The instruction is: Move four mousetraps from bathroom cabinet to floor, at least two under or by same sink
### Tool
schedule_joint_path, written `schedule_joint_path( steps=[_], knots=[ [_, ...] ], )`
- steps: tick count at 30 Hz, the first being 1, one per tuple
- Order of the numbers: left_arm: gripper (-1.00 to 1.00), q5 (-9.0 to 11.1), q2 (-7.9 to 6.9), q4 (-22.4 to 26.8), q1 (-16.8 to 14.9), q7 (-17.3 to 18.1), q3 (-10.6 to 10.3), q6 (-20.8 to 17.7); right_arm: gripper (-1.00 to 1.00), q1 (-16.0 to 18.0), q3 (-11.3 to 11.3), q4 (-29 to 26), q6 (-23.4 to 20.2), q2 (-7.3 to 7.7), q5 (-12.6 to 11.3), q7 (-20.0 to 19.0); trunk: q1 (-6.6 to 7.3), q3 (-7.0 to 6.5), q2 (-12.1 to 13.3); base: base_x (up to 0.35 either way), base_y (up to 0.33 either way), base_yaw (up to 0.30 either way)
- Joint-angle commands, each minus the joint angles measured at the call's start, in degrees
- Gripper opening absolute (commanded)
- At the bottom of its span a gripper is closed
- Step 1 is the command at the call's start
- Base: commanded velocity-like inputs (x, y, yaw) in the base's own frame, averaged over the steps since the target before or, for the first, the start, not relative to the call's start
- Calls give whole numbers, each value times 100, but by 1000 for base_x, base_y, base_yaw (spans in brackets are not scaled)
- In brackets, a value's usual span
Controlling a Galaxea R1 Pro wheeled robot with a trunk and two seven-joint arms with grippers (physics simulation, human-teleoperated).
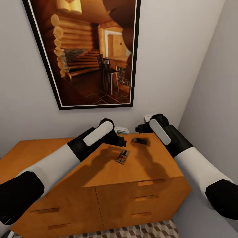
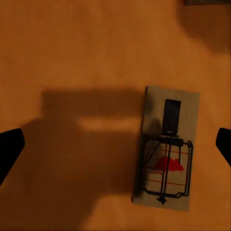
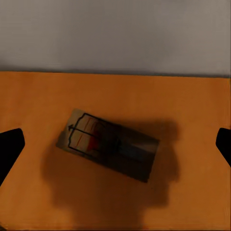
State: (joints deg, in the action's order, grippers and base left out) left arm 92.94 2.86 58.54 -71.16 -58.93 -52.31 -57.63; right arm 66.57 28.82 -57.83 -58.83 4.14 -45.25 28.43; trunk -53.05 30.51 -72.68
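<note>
Orange-brown cabinet (image 1: 138,172); tan mousetrap (image 2: 166,149) with red print.

The worktop (image 1: 145,167) lay bare around both mousetraps. The nearer mousetrap (image 1: 123,156) sat at centre with clear wood on every side; the farther mousetrap (image 1: 139,141), at one o'clock, lay well apart from it. The left pincer (image 2: 115,144) hung spread wide above the nearer one, nothing between. The wall (image 1: 172,66) closed off twelve o'clock.

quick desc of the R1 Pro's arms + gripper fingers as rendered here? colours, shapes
Both the left arm and the right arm are smooth tubes: white middle segments, black elbows and wrists, a white oblong panel on each black forearm. Gripper fingers show as plain black tips. No cables or markings visible.
</note>
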Motion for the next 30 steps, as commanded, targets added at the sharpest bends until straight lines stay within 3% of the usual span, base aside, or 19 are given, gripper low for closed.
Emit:
schedule_joint_path(
  steps=[1,6,11,18,30],
  knots=[
    [100,52,3,-21,-6,-45,-33,-5,100,9,88,-1,-5,71,-233,58,0,6,-4,0,0,0],
    [100,54,24,-159,-4,19,-99,-7,100,27,469,8,-2,341,-889,61,0,6,-4,0,0,0],
    [100,52,75,-230,-3,100,-120,-6,100,47,761,9,1,509,-1239,58,0,6,-4,0,0,0],
    [100,44,104,-254,-3,241,-128,-4,100,55,908,12,3,617,-1400,58,0,6,-4,0,0,0],
    [100,32,105,-268,0,323,-137,-5,100,58,953,9,9,656,-1440,59,0,6,-4,0,0,0]
  ],
)
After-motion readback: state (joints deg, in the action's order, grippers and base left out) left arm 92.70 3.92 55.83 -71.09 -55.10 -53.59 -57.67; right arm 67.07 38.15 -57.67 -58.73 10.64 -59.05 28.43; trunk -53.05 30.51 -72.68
